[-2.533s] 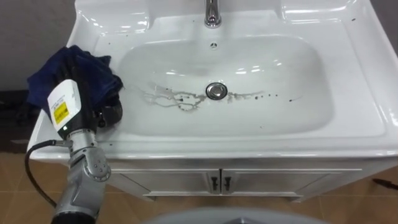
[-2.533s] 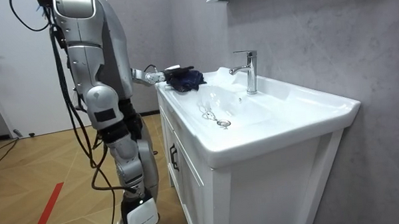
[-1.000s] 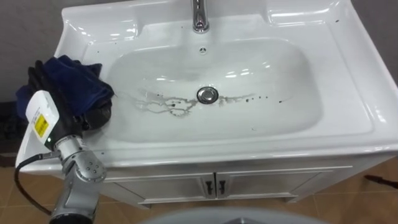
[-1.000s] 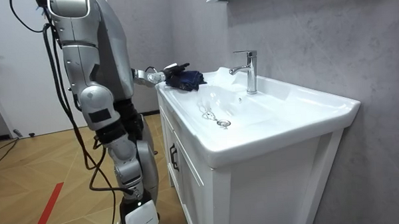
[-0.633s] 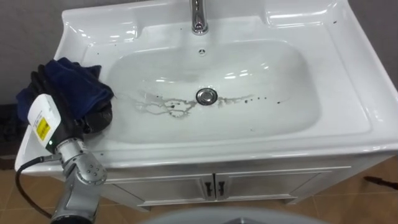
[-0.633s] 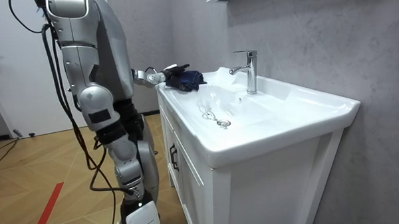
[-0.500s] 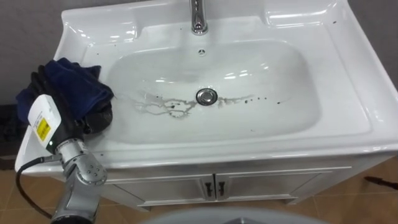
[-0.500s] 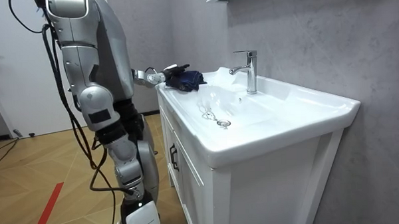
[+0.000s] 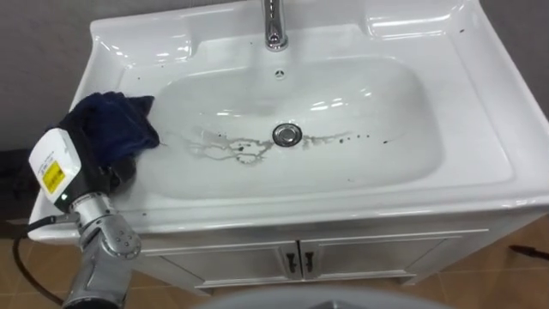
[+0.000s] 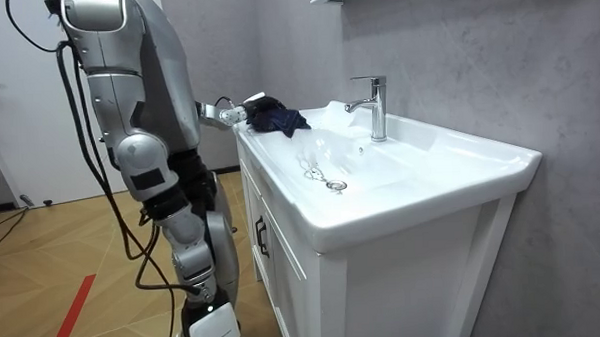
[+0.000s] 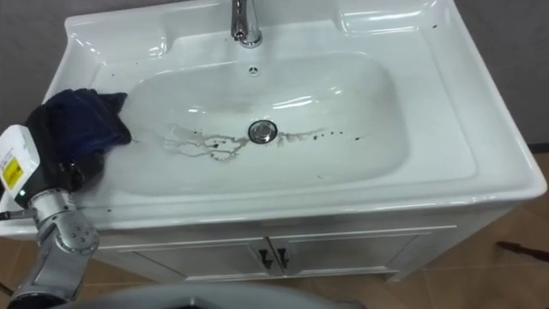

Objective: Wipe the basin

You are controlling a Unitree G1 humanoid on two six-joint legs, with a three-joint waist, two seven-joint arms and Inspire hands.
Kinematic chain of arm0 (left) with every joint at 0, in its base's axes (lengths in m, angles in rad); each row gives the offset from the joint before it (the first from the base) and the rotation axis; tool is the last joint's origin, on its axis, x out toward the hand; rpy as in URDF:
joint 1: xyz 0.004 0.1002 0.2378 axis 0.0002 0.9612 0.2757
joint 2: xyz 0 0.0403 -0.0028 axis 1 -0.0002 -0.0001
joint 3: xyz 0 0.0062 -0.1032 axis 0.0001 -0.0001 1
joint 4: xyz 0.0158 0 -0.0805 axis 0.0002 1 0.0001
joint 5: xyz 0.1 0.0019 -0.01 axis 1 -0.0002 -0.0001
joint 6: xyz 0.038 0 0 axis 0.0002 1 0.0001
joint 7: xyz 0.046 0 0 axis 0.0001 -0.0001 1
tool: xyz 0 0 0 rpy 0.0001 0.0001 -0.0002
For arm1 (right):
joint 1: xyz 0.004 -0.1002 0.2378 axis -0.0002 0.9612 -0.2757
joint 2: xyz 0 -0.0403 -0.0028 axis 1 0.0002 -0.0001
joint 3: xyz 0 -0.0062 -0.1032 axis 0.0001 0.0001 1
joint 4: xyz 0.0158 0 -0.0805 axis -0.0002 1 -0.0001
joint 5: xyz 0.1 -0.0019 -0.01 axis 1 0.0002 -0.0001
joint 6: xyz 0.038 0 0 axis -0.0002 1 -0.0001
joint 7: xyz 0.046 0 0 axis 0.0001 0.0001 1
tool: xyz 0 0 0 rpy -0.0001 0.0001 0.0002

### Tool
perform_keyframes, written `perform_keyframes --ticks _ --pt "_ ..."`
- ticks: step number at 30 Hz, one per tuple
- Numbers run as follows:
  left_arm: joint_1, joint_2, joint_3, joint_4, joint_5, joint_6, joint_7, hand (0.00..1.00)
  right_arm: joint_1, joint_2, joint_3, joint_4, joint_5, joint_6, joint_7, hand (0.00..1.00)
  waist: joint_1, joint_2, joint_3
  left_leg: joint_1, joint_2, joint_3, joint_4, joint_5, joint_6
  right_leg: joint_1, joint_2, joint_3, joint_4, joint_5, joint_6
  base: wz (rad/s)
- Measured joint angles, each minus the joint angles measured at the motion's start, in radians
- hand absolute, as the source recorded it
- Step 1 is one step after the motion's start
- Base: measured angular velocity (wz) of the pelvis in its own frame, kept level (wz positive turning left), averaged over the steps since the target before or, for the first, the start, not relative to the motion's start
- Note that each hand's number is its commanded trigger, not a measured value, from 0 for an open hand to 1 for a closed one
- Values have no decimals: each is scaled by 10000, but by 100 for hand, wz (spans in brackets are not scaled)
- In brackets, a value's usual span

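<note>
The robot stands at the left end of a white vanity, its left arm reaching over the corner. The left hand (image 9: 96, 172) rests on the left rim of the basin (image 9: 480, 103), its front buried under a crumpled dark blue cloth (image 9: 111, 127), and is partly open and closing, but I cannot tell whether it grips the cloth. The cloth lies on that rim, its right edge hanging over into the bowl. Just right of it, grey-brown smears (image 9: 227, 146) run across the bowl floor to the drain (image 9: 286, 134), with dark specks (image 9: 364, 136) beyond. The chrome faucet (image 9: 274, 24) stands at the back rim above the drain. The cabinet (image 9: 369, 256) below is closed.
</note>
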Motion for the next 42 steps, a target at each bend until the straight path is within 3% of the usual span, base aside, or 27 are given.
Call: perform_keyframes --ticks 25,34,37,42 --pt "-428 -166 586 540 -420 86 -117 100 -18 -3 -180 10 -42 81 59 0 6 7 -22 95 -3 41 -35 9 -7 26 -16 27 14 -56 -14 0" --pt "-634 -205 606 445 -681 83 -404 100 -114 19 -156 -326 -94 15 261 0 20 -74 -50 -7 -16 -62 9 13 -14 21 -40 -170 17 -67 -17 6" --pt "-631 -198 631 -11 -879 146 -686 100 -139 23 -149 -362 -90 -125 232 0 18 -155 -43 -65 -26 -160 86 13 -14 41 -44 -281 15 -67 -18 11" --pt "-422 -215 601 -1344 -882 456 -1222 100 -119 40 -74 -366 -69 -282 119 0 52 -434 65 -449 -65 -465 383 8 -15 -69 -47 -507 -19 -65 -21 18"
